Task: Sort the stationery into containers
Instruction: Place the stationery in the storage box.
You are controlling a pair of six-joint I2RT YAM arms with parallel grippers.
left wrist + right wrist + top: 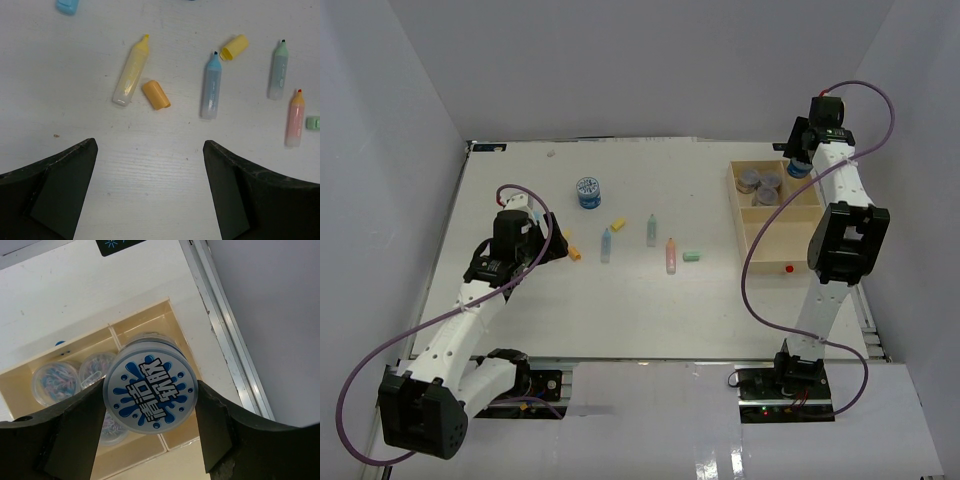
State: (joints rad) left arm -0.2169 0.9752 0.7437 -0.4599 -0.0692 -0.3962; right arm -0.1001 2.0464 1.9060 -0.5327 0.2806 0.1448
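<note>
Roll (150, 395) between right jaws, over tray (150, 322)

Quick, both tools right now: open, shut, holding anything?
Left tool: open, empty, above the table near the yellow marker.
Right tool: shut on the blue-and-white roll, over the wooden tray.

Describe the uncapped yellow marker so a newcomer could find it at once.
Start at the left arm's open fingers on the white table. Just beyond them lies a row of pastel markers; the yellow marker is leftmost, the only yellow-bodied one, with an orange cap lying beside it.
</note>
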